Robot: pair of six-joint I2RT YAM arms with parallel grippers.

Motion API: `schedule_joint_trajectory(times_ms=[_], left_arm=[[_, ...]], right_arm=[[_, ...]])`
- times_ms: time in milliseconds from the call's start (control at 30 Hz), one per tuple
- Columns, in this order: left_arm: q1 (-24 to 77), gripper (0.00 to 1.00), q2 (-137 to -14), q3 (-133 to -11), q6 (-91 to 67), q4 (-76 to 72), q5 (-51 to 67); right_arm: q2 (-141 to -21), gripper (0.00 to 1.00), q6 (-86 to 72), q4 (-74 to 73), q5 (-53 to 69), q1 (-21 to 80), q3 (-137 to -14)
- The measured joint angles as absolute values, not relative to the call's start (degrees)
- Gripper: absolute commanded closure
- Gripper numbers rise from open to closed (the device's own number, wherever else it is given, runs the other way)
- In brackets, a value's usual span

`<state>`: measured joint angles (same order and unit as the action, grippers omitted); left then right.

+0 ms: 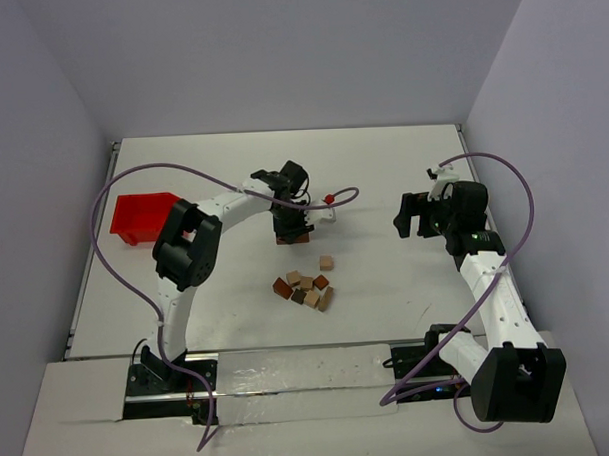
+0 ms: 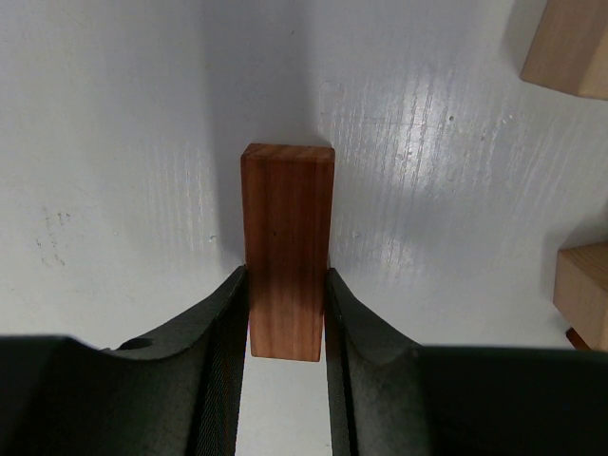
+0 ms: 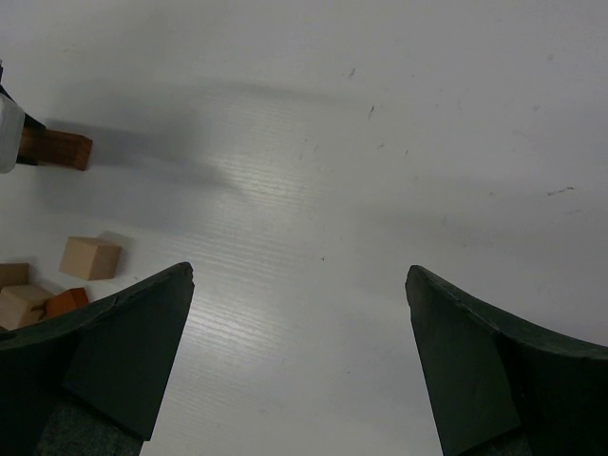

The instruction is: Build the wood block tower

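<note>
Reddish-brown rectangular wooden bar (image 2: pixel 287 228) is clamped betw. L gripper (image 2: pixel 286 277) jaws, low at white table (image 1: pixel 382 165), just beyond loose tan/brown wood blocks (image 1: pixel 305 288). R gripper (image 3: pixel 299 275) is held spread wide, well apart from blocks.

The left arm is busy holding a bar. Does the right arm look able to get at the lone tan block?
Probably yes. The right gripper hangs open, and only bare table lies between it and the tan block; the left gripper, holding the bar, sits farther back.
</note>
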<state>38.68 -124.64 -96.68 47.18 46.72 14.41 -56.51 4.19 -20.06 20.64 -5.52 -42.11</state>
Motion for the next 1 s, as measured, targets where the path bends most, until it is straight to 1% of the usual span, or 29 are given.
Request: schedule_joint_trajectory(times_ms=[67, 167, 333, 433, 467, 533, 600, 700, 833, 900, 1000], left_arm=[[38.68, 0.60, -124.64, -96.68, 47.18, 46.70, 14.41], [38.68, 0.47, -124.64, -96.63, 47.14, 46.53, 14.38], [38.66, 0.28, -124.64, -96.22, 47.07, 46.07, 14.22], [38.44, 0.24, -124.57, -96.53, 47.05, 46.96, 14.17], [38.34, 0.21, -124.45, -96.81, 46.98, 47.57, 14.17], [38.06, 0.13, -123.80, -98.13, 46.89, 49.36, 14.10], [37.59, 0.02, -122.10, -100.49, 46.54, 51.40, 14.23], [36.31, 0.01, -116.65, -104.13, 45.15, 52.80, 15.37], [31.92, 0.01, -101.76, -102.01, 40.19, 49.14, 18.40], [28.84, 0.01, -92.22, -96.11, 36.60, 43.52, 19.58], [25.33, 0.01, -78.82, -83.53, 31.07, 35.88, 20.73]], right_arm=[[-56.51, 0.00, 4.19, -20.18, 20.64, -5.52, -42.11], [-56.51, 0.00, 4.19, -20.21, 20.64, -5.52, -42.11], [-56.51, 0.00, 4.20, -20.21, 20.64, -5.52, -42.11], [-56.51, 0.00, 4.39, -20.21, 20.64, -5.52, -42.11], [-56.51, 0.00, 4.41, -20.23, 20.62, -5.52, -42.11], [-56.51, 0.00, 4.47, -20.23, 20.64, -5.52, -42.11], [-56.51, 0.00, 4.60, -20.23, 20.73, -5.52, -42.11], [-56.51, 0.00, 5.00, -20.23, 21.39, -5.52, -42.11], [-56.48, 0.01, 6.82, -20.39, 23.69, -5.17, -42.11], [-56.42, 0.01, 8.63, -21.16, 24.62, -4.23, -42.11], [-56.44, 0.00, 12.19, -23.48, 25.96, -1.52, -42.17]])
